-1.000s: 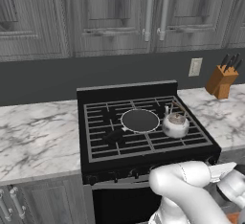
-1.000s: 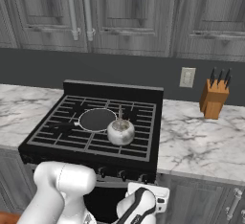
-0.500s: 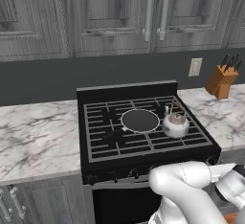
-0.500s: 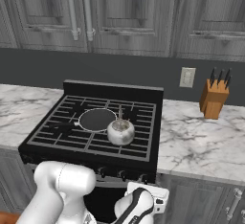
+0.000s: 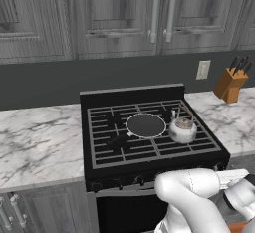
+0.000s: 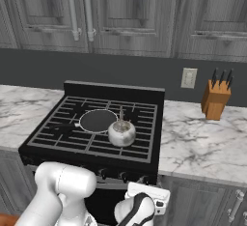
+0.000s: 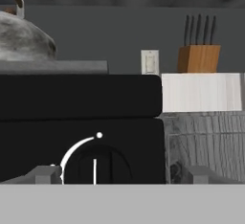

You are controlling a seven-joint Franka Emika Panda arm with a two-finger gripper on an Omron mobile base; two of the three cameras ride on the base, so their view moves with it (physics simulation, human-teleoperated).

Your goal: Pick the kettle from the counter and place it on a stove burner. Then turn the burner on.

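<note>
Hand view had the gripper (image 7: 122, 175) low at the stove front, jaws spread wide w/ nothing between them; grey fingertips (image 7: 47, 174) sat either side of a black burner knob (image 7: 97, 165) w/ a white arc and dot around it. Knob looked close but contact couldn't be judged, poss. just short of it. Kettle (image 5: 182, 129) stood upright on the stove burner (image 5: 196, 138) at the front right of the cooktop, right beside the round dark disc (image 5: 145, 125) in the middle. Right base view showed the kettle (image 6: 121, 132) apart from the arm. Counter (image 6: 202, 143) lay either side of the stove; knife block (image 6: 215, 99) at the back right by a wall outlet (image 6: 188, 77).
</note>
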